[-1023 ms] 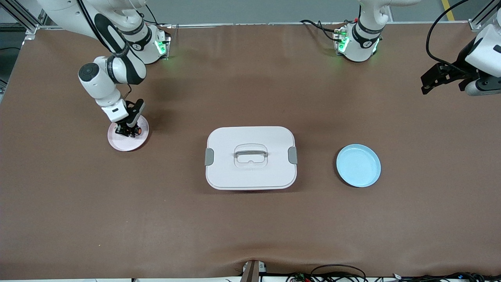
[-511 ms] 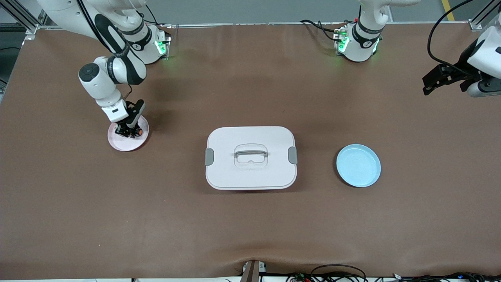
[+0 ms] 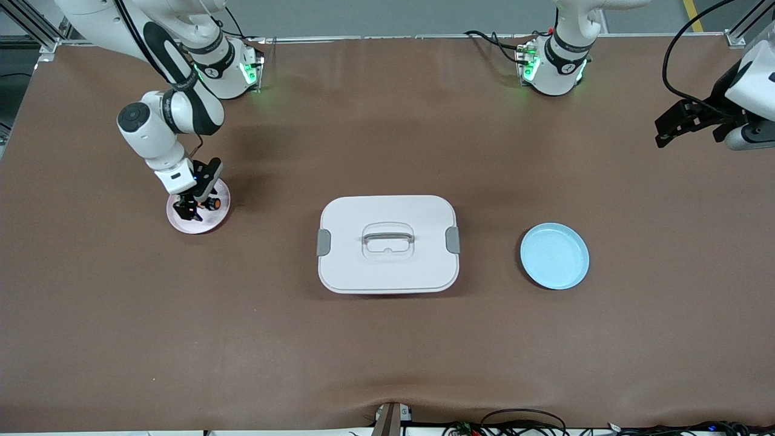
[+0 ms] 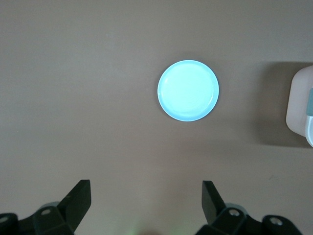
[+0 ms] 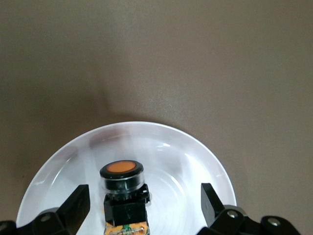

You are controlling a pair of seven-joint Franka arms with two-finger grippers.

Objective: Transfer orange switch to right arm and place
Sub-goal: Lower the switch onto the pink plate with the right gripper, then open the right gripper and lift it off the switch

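Note:
The orange switch (image 3: 210, 204) lies on the pink plate (image 3: 219, 219) toward the right arm's end of the table. In the right wrist view the switch (image 5: 122, 193) shows its round orange face and black body on the plate (image 5: 195, 156). My right gripper (image 3: 192, 207) is low over the plate and open. Its fingers (image 5: 74, 208) stand wide on either side of the switch without touching it; the gripper's midpoint (image 5: 144, 208) is just beside the switch. My left gripper (image 3: 669, 128) is open and empty, up over the left arm's end of the table, and shows in the left wrist view (image 4: 146, 200).
A white lidded box (image 3: 387, 243) with a clear handle and grey clips sits mid-table; its corner shows in the left wrist view (image 4: 299, 107). An empty light blue plate (image 3: 554, 255) lies between the box and the left arm's end, also in the left wrist view (image 4: 188, 90).
My right gripper has shifted a little toward the right arm's end of the table over the pink plate, and the switch stays on the plate. My left gripper has drifted slightly.

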